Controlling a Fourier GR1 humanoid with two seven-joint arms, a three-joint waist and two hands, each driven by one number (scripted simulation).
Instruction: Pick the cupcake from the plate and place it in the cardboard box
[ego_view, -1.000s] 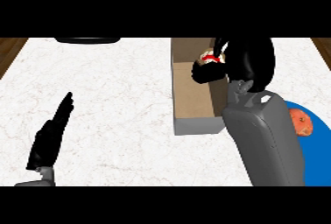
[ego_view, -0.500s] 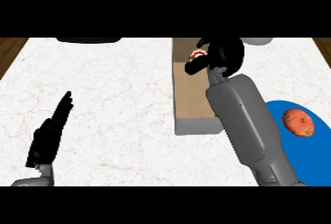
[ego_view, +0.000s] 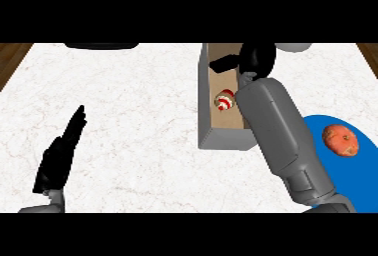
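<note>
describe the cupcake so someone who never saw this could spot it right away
Start at the tall cardboard box standing on the white counter, left of the blue plate. Inside on its brown floor lies the cupcake, small and round with red and white swirls, unlike the plain orange-red fruit on the plate.

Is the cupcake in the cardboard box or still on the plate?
In the box. The cupcake lies on the cardboard box floor, apart from the right hand above; the blue plate holds another item.
</note>
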